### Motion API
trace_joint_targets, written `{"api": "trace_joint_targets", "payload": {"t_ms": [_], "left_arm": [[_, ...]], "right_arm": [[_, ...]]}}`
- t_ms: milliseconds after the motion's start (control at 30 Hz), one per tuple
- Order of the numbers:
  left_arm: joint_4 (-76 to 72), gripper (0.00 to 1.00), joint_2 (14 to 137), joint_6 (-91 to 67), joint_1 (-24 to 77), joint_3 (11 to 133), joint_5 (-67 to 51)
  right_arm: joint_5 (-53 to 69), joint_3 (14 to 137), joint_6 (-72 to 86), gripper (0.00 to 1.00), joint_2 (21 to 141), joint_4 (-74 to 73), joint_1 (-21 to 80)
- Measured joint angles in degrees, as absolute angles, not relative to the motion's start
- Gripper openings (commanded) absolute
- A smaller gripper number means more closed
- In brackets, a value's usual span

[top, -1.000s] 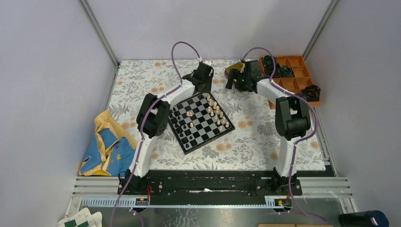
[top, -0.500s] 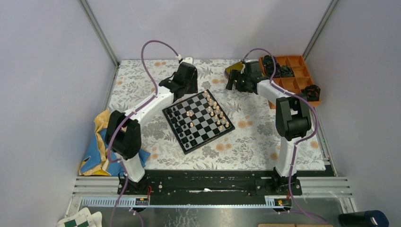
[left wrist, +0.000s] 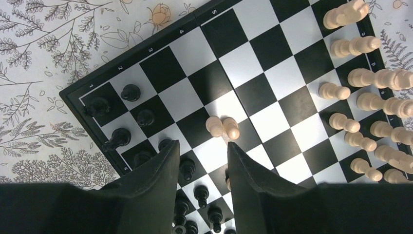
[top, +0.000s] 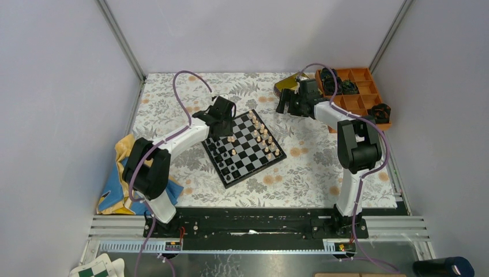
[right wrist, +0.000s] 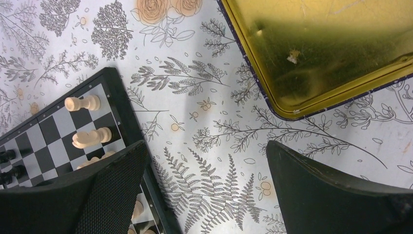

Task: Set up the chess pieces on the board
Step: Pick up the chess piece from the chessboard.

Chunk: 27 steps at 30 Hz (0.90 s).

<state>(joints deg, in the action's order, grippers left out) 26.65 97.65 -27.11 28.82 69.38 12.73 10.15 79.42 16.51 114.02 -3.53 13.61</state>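
Observation:
The board (top: 254, 159) lies tilted on the flowered cloth. Black pieces (top: 216, 148) crowd its left side and tan pieces (top: 266, 138) its right side. My left gripper (top: 219, 119) hovers open over the board's left corner. In the left wrist view it (left wrist: 202, 152) has nothing between its fingers. Two tan pieces (left wrist: 222, 126) stand just beyond the fingertips, black pieces (left wrist: 130, 91) to the left, and tan ones (left wrist: 384, 78) along the right. My right gripper (top: 286, 104) is wide open and empty. In its wrist view it (right wrist: 204, 152) is over the cloth beside the board's corner (right wrist: 117, 97).
A gold tin (top: 286, 85) lies behind the right gripper and shows in the right wrist view (right wrist: 331, 44). An orange compartment tray (top: 358, 97) with bulky black objects stands at the back right. A blue-and-yellow cloth (top: 130, 176) lies at the left.
My left arm has swung from the board's far corner out to the left, then back down over the board's left corner. The right arm has hardly moved.

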Motion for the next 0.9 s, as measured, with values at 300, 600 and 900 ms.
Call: {"api": "trace_joint_targets", "payload": {"t_ms": [300,600,900], "left_arm": [[26.6,0.45,97.7,-28.0,28.8,68.2,12.4],[26.2,0.44,98.9,-28.0,28.8,68.0,12.1],[25.7,0.43,101.7,-28.0,28.8,68.0,11.4]], "right_arm": [[10.2,77.5,16.6,1.00,113.1,-3.1,13.6],[10.2,77.1,16.6,1.00,112.4,-2.3,13.6],[10.1,76.9,16.6,1.00,112.3,-2.3,13.6]]}}
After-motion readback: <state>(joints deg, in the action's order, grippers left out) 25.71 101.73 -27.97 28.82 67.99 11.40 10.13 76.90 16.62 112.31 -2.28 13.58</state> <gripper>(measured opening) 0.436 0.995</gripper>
